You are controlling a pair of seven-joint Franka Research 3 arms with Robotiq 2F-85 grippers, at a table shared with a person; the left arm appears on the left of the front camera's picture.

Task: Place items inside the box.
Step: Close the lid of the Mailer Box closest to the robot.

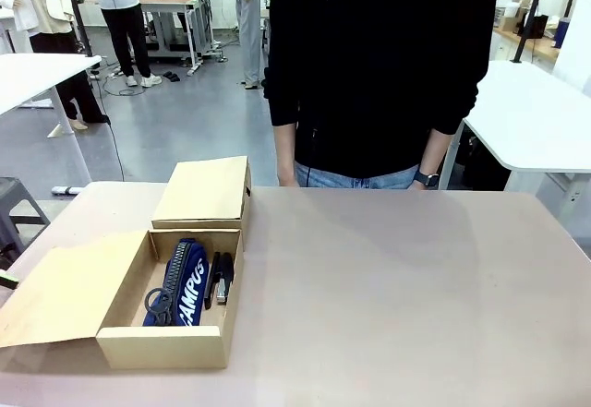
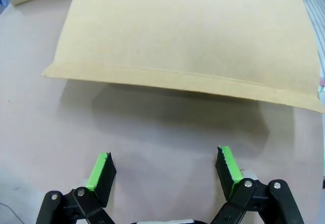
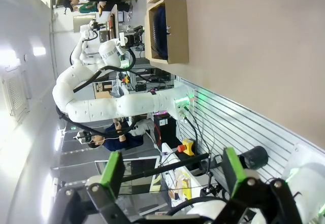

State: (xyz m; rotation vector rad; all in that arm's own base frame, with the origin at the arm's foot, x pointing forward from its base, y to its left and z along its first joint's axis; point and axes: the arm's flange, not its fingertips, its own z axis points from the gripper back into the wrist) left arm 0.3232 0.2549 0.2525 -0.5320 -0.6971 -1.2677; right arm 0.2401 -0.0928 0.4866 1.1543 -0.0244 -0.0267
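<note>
The box (image 1: 164, 345) lies at the table's left, long and tan. A separate closed box stands behind it. The near box is open, its flap (image 1: 65, 296) spread out to the left. Inside lie the navy "CAMPUS" pouch (image 1: 185, 282) and a black stapler (image 1: 223, 278) beside it. In the left wrist view my left gripper (image 2: 165, 168) hangs open and empty over bare table, just short of the spread flap (image 2: 188, 36). My right gripper (image 3: 173, 176) is open and empty too, off the table's edge, with the box (image 3: 170, 21) far away.
A person in a black top (image 1: 383, 65) stands at the far edge with arms hanging down. The table (image 1: 397, 287) is bare from the middle to the right. In the right wrist view the white left arm (image 3: 111, 104) reaches toward the box.
</note>
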